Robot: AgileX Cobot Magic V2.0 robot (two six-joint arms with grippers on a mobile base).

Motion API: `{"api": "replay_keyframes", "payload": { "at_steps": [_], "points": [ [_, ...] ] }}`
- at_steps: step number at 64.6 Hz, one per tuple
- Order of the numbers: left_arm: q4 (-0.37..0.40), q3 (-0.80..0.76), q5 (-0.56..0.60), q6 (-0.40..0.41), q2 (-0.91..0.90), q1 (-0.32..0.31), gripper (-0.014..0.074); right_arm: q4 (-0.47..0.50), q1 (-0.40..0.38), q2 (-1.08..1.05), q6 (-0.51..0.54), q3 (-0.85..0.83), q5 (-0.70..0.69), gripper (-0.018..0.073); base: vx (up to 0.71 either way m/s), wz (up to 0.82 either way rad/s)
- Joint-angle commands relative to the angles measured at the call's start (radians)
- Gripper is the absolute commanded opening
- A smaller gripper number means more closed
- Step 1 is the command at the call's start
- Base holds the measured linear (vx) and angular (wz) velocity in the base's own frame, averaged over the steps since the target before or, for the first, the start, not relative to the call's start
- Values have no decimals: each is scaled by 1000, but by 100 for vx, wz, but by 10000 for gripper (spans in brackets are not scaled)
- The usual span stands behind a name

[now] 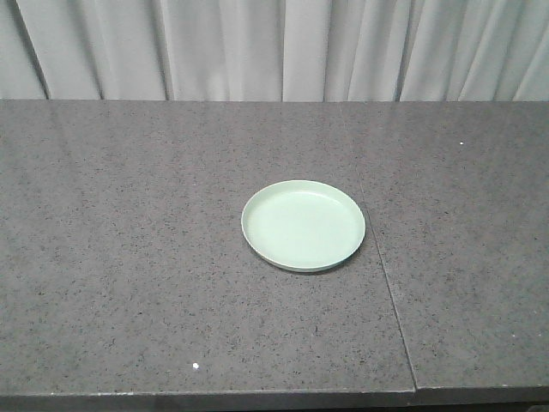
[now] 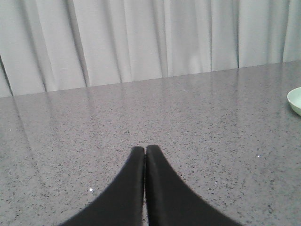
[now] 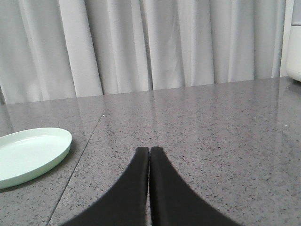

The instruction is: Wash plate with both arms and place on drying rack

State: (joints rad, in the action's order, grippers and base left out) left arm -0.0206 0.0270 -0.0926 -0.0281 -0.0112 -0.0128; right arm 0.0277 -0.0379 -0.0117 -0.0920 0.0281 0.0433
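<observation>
- On the dark speckled stone countertop [image 1: 129, 257], near the middle of the front view: the plate [image 1: 303, 226], pale mint green, round, low upright rim. It lies flat, right way up, with nothing on it.
- A thin seam [image 1: 390, 292] runs front to back through the countertop. The plate's right edge sits just beside it, and the whole plate is on the left slab.
- A grey-white pleated curtain [image 1: 257, 47] hangs along the far edge of the countertop.
- Left wrist view: left gripper [image 2: 145, 149], two black fingers pressed together tip to tip, nothing between them. Bare countertop lies under and ahead of them. A sliver of the plate [image 2: 295, 100] shows at the right border, well apart from the fingertips.
- Right wrist view: right gripper [image 3: 149, 150], fingers likewise pressed together and holding nothing. The plate [image 3: 30, 155] lies to the left, beyond the seam and clear of the fingers.
- Neither pair of fingertips touches the stone.
- A white object [image 3: 295, 52], cut off by the right border, stands at the far end of the countertop. It cannot be identified.
</observation>
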Motion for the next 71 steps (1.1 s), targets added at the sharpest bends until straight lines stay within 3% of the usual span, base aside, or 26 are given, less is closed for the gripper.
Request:
{"api": "replay_keyframes", "payload": {
  "at_steps": [1,61,65,71],
  "points": [
    [0,21,75,10,-6,2,-6,0,-7,-11,6,18,-74,-8,0,0],
    [0,21,75,10,-6,2,-6,0,-7,-11,5,18,-81,-8,0,0],
    [0,21,75,10,-6,2,-6,31,-7,-11,-9,18,-105,-8,0,0],
    [0,21,75,10,-6,2,-6,172,-7,-11,-97,18,-142,-8,0,0]
  ]
}}
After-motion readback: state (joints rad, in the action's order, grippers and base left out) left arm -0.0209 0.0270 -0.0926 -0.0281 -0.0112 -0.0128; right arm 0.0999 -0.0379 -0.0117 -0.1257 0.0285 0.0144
